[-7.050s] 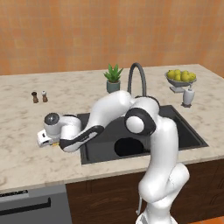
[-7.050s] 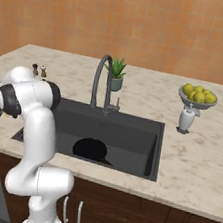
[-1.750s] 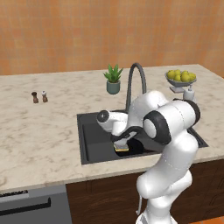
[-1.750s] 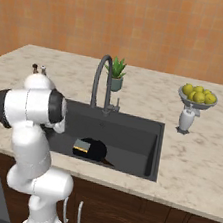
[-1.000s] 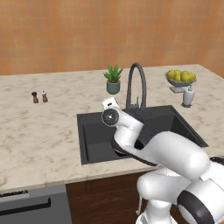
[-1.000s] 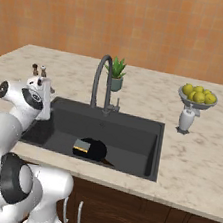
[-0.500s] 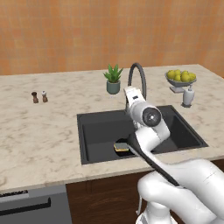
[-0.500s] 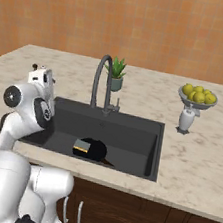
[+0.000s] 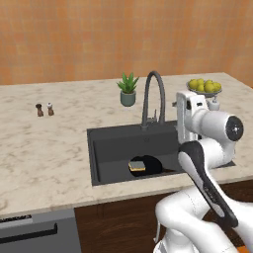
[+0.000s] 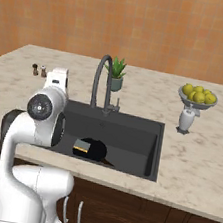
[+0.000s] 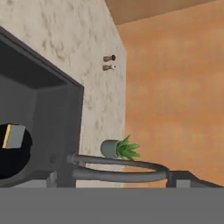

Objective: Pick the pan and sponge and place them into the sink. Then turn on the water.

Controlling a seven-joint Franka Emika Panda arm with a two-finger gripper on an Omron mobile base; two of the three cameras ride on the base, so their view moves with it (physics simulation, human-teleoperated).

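Marble counter w/ dark sink (image 9: 106, 148), black pan (image 9: 148, 165) holding green-yellow sponge (image 9: 137, 165), gripper (image 9: 185, 111) fingers released

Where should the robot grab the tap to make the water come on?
Probably the small lever at the base of the faucet, not the tall arched neck. The lever sticks out sideways low down, behind the sink, so the open hand would best come from above and in front, closing on the lever's free end.
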